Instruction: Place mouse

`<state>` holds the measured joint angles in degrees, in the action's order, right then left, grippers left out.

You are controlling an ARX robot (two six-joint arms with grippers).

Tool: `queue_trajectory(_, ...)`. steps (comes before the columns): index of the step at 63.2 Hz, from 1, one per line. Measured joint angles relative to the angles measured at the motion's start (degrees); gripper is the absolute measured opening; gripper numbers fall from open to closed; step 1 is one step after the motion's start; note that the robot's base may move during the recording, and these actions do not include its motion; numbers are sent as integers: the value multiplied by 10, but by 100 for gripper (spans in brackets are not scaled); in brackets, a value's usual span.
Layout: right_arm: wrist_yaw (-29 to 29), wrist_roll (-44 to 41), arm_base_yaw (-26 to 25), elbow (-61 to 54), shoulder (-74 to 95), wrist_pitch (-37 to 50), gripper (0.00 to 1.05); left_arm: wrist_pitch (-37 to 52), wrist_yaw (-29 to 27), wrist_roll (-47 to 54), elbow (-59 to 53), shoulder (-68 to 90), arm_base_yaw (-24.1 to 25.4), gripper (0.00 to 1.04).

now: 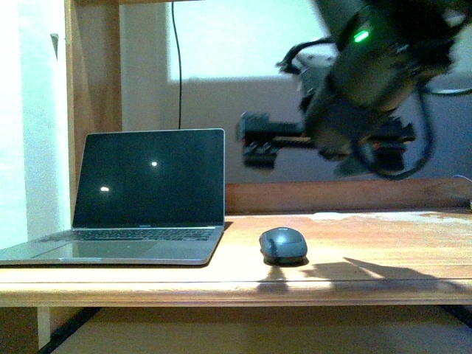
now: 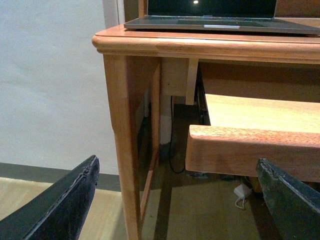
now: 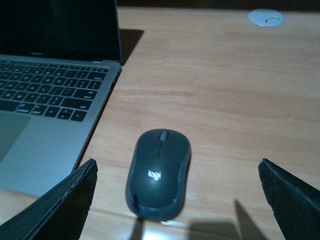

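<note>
The right end effector (image 3: 176, 165) is spread wide and holds nothing. Its two dark fingers (image 3: 65, 200) sit in the lower corners of the right wrist view, well apart from each other. Between them, at the lower middle of that frame, lies the mouse (image 3: 159, 172), flat on the tabletop (image 3: 235, 100) and touched by neither finger. The open laptop (image 3: 45, 100) fills the left side, its edge just beside the mouse, and a small white disc (image 3: 266, 17) sits at the top right. In the front view the mouse (image 1: 284, 245) rests at lower centre, right of the laptop (image 1: 147, 192). The left end effector (image 2: 176, 162) is also spread and empty, low down by the desk leg.

By my judgement the mouse is already set down, so the next move is a straight lift away without nudging it.
</note>
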<state>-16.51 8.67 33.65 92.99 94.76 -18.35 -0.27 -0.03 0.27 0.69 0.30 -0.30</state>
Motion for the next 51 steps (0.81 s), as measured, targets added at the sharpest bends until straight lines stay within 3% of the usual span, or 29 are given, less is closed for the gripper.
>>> queue_trajectory(6,99,-26,-46,-95,-98,27,97,0,0,0,0,0,0,97)
queue_trajectory(13,264,-74,-139,-265,-246,42,97,0,0,0,0,0,0,97)
queue_trajectory(20,387,-116,-209,-400,-353,28,97,0,0,0,0,0,0,97)
queue_trajectory(38,537,-186,-286,-524,-471,-41,97,0,0,0,0,0,0,97)
queue_trajectory(51,568,-226,-288,-588,-520,-90,97,0,0,0,0,0,0,97)
